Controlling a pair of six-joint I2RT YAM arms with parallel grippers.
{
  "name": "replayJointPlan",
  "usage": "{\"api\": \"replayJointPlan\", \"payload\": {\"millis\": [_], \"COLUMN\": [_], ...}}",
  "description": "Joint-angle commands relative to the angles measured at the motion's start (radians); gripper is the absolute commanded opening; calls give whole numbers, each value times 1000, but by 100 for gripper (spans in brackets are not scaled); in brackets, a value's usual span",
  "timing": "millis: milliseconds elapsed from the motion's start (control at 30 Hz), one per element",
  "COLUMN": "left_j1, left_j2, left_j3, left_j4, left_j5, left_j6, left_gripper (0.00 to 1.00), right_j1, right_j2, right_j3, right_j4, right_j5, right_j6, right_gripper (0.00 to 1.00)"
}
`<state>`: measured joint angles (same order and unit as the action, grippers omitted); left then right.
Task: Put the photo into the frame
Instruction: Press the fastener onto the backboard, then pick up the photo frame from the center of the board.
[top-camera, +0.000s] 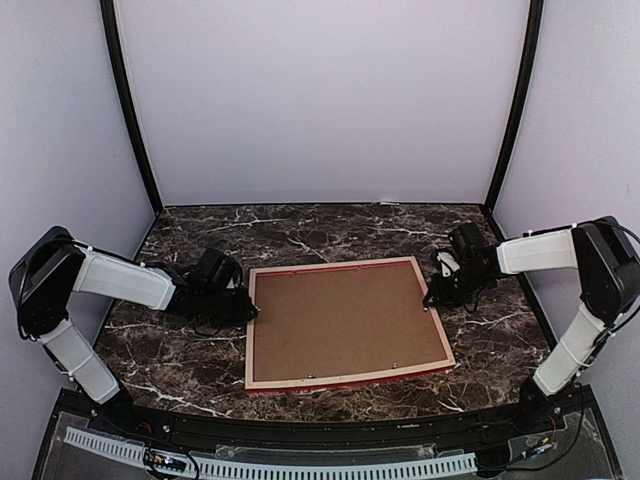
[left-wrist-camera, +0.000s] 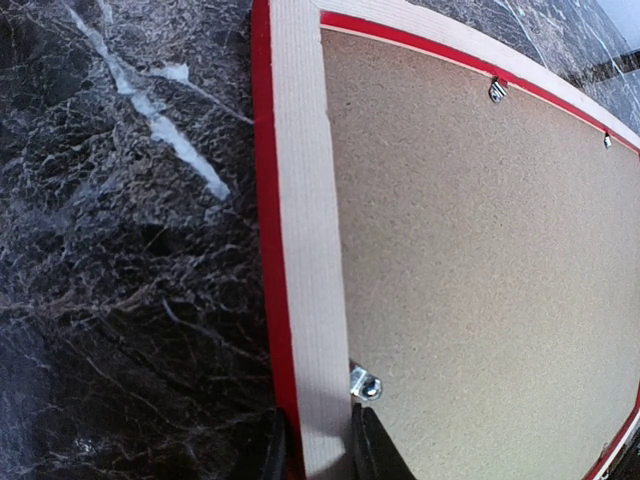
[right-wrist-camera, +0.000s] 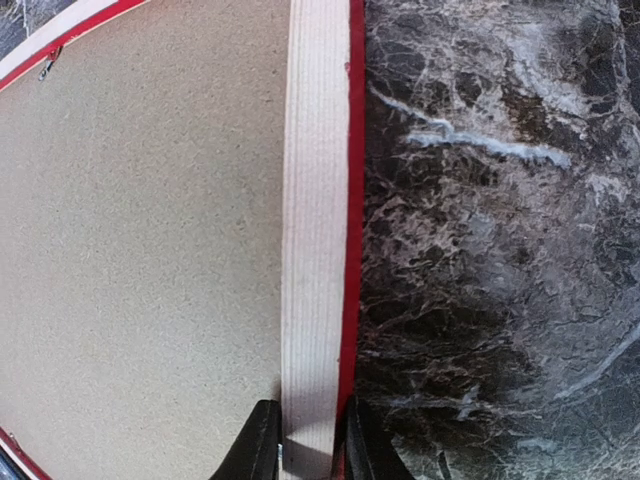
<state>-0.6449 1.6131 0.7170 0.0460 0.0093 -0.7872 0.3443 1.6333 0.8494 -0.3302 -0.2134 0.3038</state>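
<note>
the frame (top-camera: 335, 265) lies back-up, long axis running between your hands: left hand (left-wrist-camera: 312, 450) and right hand (right-wrist-camera: 310, 445) each pinch an opposite short rail.

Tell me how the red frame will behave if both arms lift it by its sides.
Probably stiff: the frame has wooden rails holding a backing board behind metal clips, so it should rise as one piece. Likely light, being thin. The left gripper and right gripper pinch only narrow rails, so uneven lifting might make it slip or twist.
</note>
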Motion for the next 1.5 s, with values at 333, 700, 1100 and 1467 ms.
{"api": "replayJointPlan", "payload": {"millis": [333, 700, 1100, 1467], "left_j1": [-7, -9, -8, -123], "left_j2": [-6, -38, -117, -196], "left_j3": [-35, -16, 80, 134], "left_j4": [-67, -86, -189, -173], "left_j5": [9, -29, -91, -168], "left_j6": [-2, 8, 164, 347], "left_gripper": [35, 62, 81, 86], "right_j1": [-55, -58, 0, 107], "right_j2": [4, -114, -242, -214], "right_j3": [-36, -115, -289, -270], "right_j4": [3, -14, 28, 16], "right_j5": [-165, -89, -16, 167], "right_j6": [-3, 54, 149, 174], "right_gripper": [36, 56, 49, 29]}}
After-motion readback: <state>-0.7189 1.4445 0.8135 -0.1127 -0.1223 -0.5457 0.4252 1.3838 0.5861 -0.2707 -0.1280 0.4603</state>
